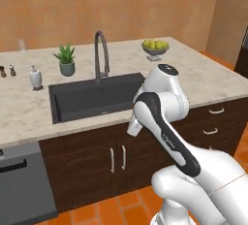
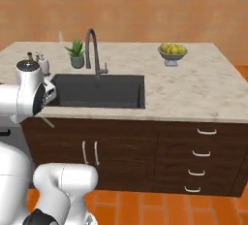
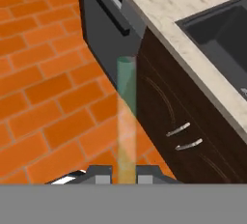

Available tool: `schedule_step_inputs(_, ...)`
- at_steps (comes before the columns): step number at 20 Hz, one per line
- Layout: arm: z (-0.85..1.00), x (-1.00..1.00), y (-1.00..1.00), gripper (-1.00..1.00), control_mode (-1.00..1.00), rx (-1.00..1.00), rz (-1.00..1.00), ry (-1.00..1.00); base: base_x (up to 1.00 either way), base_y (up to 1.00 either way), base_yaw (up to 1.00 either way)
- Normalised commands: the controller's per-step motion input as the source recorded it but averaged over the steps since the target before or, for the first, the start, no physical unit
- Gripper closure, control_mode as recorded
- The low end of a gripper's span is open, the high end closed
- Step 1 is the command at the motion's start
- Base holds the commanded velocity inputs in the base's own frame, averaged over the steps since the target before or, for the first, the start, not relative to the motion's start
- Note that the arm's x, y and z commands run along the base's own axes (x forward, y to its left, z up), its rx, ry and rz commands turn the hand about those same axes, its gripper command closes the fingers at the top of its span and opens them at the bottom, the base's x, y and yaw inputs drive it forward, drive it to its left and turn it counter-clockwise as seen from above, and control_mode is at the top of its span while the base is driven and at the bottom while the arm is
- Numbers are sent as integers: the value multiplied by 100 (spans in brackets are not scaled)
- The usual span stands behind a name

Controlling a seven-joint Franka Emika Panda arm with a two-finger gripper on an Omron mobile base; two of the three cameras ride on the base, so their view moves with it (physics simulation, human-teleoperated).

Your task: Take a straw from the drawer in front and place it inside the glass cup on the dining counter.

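Orange brick floor runs beside the dark cabinets under the dining counter (image 2: 193, 98). The straw (image 3: 126, 121) stands up between the gripper (image 3: 124, 174) fingertips, pinched tight — a translucent tan-green stick. Well apart, the glass cup (image 1: 22, 45) stands at the counter's far edge — beyond the sink (image 1: 97, 98).

Both base views look forward and down at the dining counter (image 1: 121, 49) from behind the arm, one from its left, one from its right; they share the sink (image 2: 97, 90). The hand view looks down, close beside the cabinet doors (image 3: 183, 136).
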Motion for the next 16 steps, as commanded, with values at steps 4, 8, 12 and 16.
schedule_step_inputs(4, 0, 0, 0, 100, 100, 0, 0, 0, 0, 100, -7)
schedule_step_inputs(8, 0, 0, 0, 100, 100, 0, 0, 0, 0, 100, -4)
schedule_step_inputs(12, 0, 0, 0, 100, 100, 0, 0, 0, 0, 100, -4)
schedule_step_inputs(16, 0, 0, 0, 100, 100, 0, 0, 0, 0, 100, -8)
